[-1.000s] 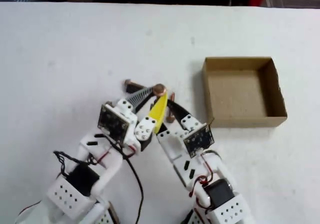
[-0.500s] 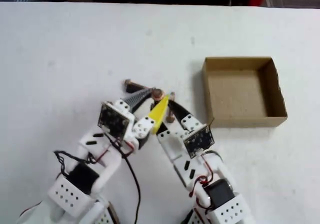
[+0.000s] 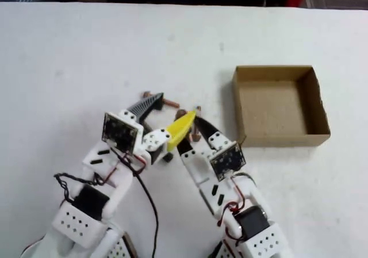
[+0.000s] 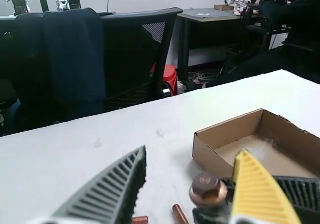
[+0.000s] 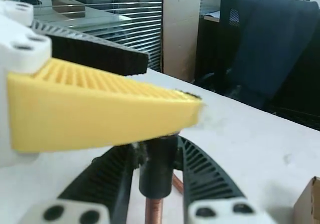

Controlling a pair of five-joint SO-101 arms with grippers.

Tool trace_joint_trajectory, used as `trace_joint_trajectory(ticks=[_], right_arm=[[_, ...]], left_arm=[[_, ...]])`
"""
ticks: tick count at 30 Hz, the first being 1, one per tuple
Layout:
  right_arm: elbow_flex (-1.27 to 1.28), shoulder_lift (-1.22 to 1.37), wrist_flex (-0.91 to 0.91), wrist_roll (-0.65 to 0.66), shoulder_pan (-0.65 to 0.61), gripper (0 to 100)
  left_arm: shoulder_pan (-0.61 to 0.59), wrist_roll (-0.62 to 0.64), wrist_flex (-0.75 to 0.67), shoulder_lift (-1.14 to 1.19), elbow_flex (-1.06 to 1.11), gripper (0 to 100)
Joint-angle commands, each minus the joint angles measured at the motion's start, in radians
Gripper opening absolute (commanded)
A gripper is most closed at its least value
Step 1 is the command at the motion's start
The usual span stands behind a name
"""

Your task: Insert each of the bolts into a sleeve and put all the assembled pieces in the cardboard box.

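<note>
- Left gripper (image 3: 177, 106) spread wide, low over table (image 3: 86, 51); sleeved bolt (image 3: 170, 103) between its fingers.
- Right gripper (image 5: 157, 151) clamped on sleeve (image 5: 157, 176), bolt (image 4: 207, 188) upright in it.
- Box (image 3: 280, 137) near right gripper.

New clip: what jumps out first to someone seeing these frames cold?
The two tools meet at mid-table: the left tool, one finger bright yellow, gapes open beside the right tool, which grips a black sleeve with a copper bolt through it. The cardboard box sits to their right.
</note>
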Motion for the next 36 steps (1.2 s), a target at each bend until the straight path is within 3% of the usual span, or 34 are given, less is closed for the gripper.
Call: trace_joint_trajectory(ticks=[1,10,12,16,19,23,36], right_arm=[[0.009,-0.012,-0.001,0.015,-0.001,1.7],[0.009,-0.007,0.001,0.015,0.002,1.7],[0.009,-0.007,0.001,0.015,0.004,1.7],[0.009,-0.007,0.001,0.015,0.004,1.7],[0.009,-0.007,0.002,0.015,0.004,1.7],[0.009,-0.007,0.002,0.015,0.004,1.7],[0.009,-0.013,0.058,0.017,0.004,1.7]], left_arm=[[-0.005,0.002,-0.031,-0.016,-0.014,31],[-0.061,0.003,-0.023,-0.016,-0.112,30],[-0.102,-0.002,-0.017,-0.016,-0.157,24],[-0.17,-0.005,0.084,-0.018,-0.23,1],[-0.203,-0.005,0.163,-0.019,-0.262,7],[-0.197,-0.006,0.238,-0.101,-0.273,2],[-0.265,-0.068,0.46,-0.446,-0.13,2]])
